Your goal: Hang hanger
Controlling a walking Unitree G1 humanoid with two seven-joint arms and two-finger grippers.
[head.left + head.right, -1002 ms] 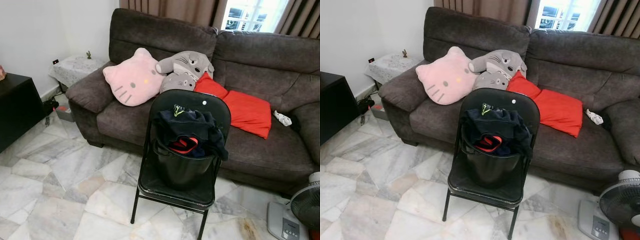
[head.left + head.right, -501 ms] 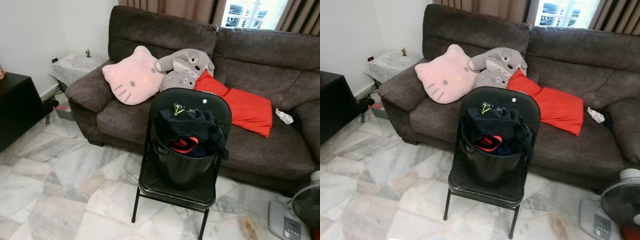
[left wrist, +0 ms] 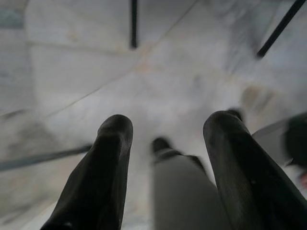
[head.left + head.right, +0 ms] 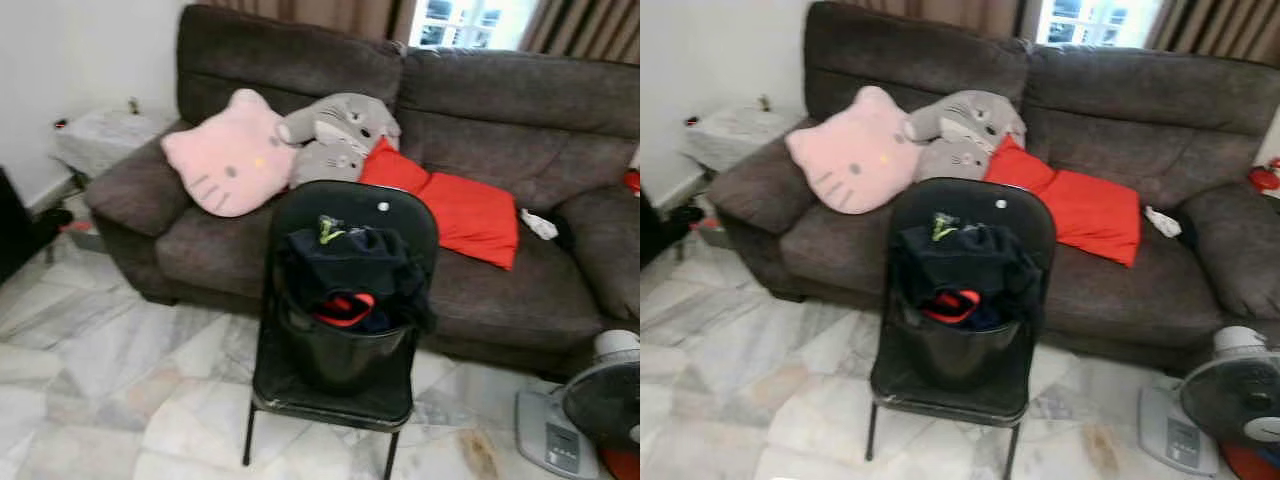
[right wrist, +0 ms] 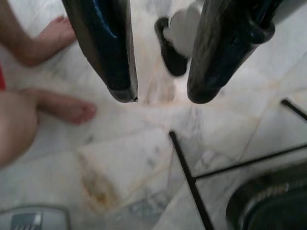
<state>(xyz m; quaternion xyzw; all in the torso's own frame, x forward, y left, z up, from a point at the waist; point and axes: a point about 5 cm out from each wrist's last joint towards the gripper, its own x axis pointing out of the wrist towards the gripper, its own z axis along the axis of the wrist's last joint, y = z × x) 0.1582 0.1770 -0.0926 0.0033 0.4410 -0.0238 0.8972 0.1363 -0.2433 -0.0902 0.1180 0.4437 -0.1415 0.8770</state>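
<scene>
Facing a black folding chair [image 4: 345, 300] that stands on the marble floor [image 4: 120, 400] before a dark sofa [image 4: 500, 110].
A black bucket [image 4: 345, 350] on the seat holds dark clothes [image 4: 350, 262]; whether a hanger lies among them cannot be told. Left gripper [image 3: 168, 127] and right gripper [image 5: 160, 93] hang over the floor, jaws apart and empty. A person's bare feet [image 5: 67, 108] rest near the right gripper.

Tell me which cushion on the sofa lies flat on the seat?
The red cushion, right of the chair. The pink cat pillow and grey plush pillows lean against the sofa back instead.
</scene>
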